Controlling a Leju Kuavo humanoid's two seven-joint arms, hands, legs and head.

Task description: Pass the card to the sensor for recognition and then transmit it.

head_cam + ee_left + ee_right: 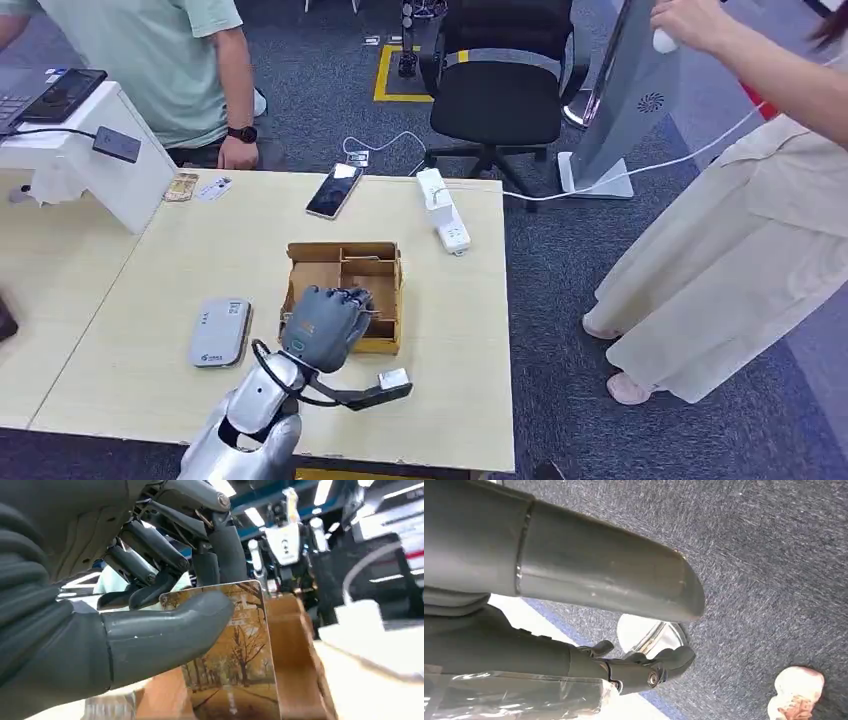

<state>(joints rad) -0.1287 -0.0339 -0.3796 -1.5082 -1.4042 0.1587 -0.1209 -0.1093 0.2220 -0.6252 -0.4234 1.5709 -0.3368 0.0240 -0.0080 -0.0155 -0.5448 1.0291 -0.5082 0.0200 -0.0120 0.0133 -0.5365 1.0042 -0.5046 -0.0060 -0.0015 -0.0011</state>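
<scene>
Left robot hand (325, 322) over the near-left part of a compartmented wooden box (372, 270) at the centre of the pale table (140, 300). Card (235, 665) printed with autumn trees, pinched between thumb (170, 630) and darker fingers (155, 547) of the left robot hand, upright, lower edge down inside the box. From the head view, card hidden behind the hand. Grey card reader (220, 331) flat on the table at 9 o'clock from the box, near but apart. Black phone (335, 190) at 12 o'clock from the box, near the far table edge. White power strip (443, 212) at 1 o'clock, its cable (640, 168) running off toward the floor at the right. White stand (90, 165) carrying a dark tablet (65, 93) at 10 o'clock, two small cards (197, 187) beside its base. Black office chair (505, 75) on the blue carpet (560, 300) beyond the table. Seated person in a green shirt (150, 50) at 11 o'clock, one hand (238, 153) on the table edge. Second person in light trousers (720, 270) standing at 3 o'clock. Right robot hand (644, 667) hanging beside the table above the carpet, fingers open with nothing seen in them.
</scene>
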